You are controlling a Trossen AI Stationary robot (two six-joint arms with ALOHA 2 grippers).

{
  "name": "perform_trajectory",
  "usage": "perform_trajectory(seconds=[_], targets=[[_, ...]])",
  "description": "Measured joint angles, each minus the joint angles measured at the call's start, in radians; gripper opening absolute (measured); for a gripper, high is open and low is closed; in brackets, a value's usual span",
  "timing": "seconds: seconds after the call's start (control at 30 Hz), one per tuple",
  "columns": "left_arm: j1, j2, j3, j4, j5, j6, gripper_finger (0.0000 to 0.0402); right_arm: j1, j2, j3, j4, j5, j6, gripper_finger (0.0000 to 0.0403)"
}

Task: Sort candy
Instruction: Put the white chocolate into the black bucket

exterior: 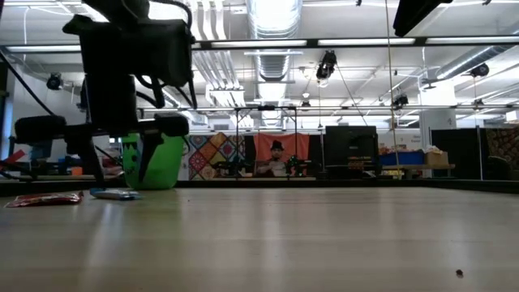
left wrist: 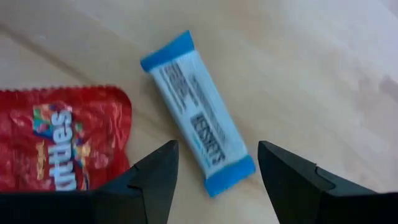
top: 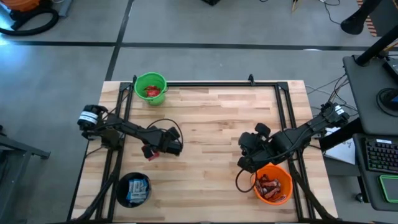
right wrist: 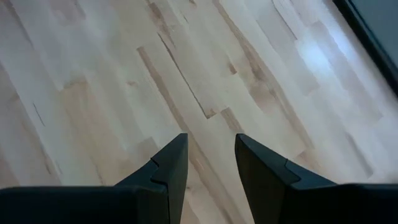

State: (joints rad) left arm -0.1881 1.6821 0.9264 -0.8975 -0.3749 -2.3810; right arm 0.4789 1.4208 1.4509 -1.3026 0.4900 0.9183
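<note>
Lying flat on the wooden worktop [top: 211,124], a blue-and-white candy packet [left wrist: 198,113] sits just beside a red candy packet [left wrist: 61,138], both right in front of the left claw [left wrist: 217,171], whose fingers stand spread wide with nothing between them. More candy fills the green bucket [top: 151,88], black bucket [top: 133,189] and orange bucket [top: 273,184]. Beside the orange bucket hovers the right claw [right wrist: 210,158], partly open and empty over bare wood.

the red packet [left wrist: 62,140] shows the letters "ttles"; print on the blue-and-white packet [left wrist: 198,112] is too blurred to read.
</note>
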Motion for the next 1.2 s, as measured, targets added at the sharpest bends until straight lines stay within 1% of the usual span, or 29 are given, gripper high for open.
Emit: perform_trajectory(seconds=[0.17, 0.27, 0.33, 0.47, 0.67, 0.73, 0.8, 0.87, 1.07, 1.1, 1.2], targets=[[0.06, 0.01, 0.0, -0.008, -0.001, 0.0, 0.0204, 0.0, 0.0, 0.0, -0.001, -0.002, -0.099, 0.0125], [0.073, 0.038, 0.0, 0.005, 0.014, 0.0, 0.0204, 0.0, 0.0, 0.0, -0.016, -0.018, -0.156, 0.0125], [0.072, 0.063, 0.002, 0.017, 0.046, 0.0, 0.0204, 0.001, -0.001, 0.0, -0.048, -0.027, -0.17, 0.0125], [0.071, 0.107, 0.019, 0.008, 0.064, 0.001, 0.0203, 0.0, -0.002, 0.0, -0.111, -0.026, -0.171, 0.0125], [0.07, 0.13, 0.059, -0.048, 0.064, 0.008, 0.0203, 0.0, -0.007, 0.0, -0.12, -0.018, -0.194, 0.0125], [0.071, 0.13, 0.061, -0.059, 0.069, 0.024, 0.0196, 0.0, -0.007, 0.0, -0.121, -0.018, -0.197, 0.0125], [0.07, 0.13, 0.061, -0.063, 0.071, 0.055, 0.018, 0.0, -0.007, 0.0, -0.121, -0.017, -0.197, 0.0125], [0.07, 0.13, 0.061, -0.065, 0.074, 0.087, 0.0153, 0.0, -0.007, 0.0, -0.121, -0.018, -0.197, 0.0125], [0.07, 0.129, 0.061, -0.071, 0.068, 0.171, 0.0034, 0.0, -0.007, 0.0, -0.121, -0.018, -0.195, 0.0125], [0.07, 0.129, 0.061, -0.07, 0.067, 0.188, 0.0028, 0.0, -0.007, 0.0, -0.121, -0.017, -0.192, 0.0125], [0.07, 0.128, 0.061, -0.063, 0.064, 0.245, 0.0028, 0.0, -0.007, 0.0, -0.12, -0.017, -0.186, 0.0125]])
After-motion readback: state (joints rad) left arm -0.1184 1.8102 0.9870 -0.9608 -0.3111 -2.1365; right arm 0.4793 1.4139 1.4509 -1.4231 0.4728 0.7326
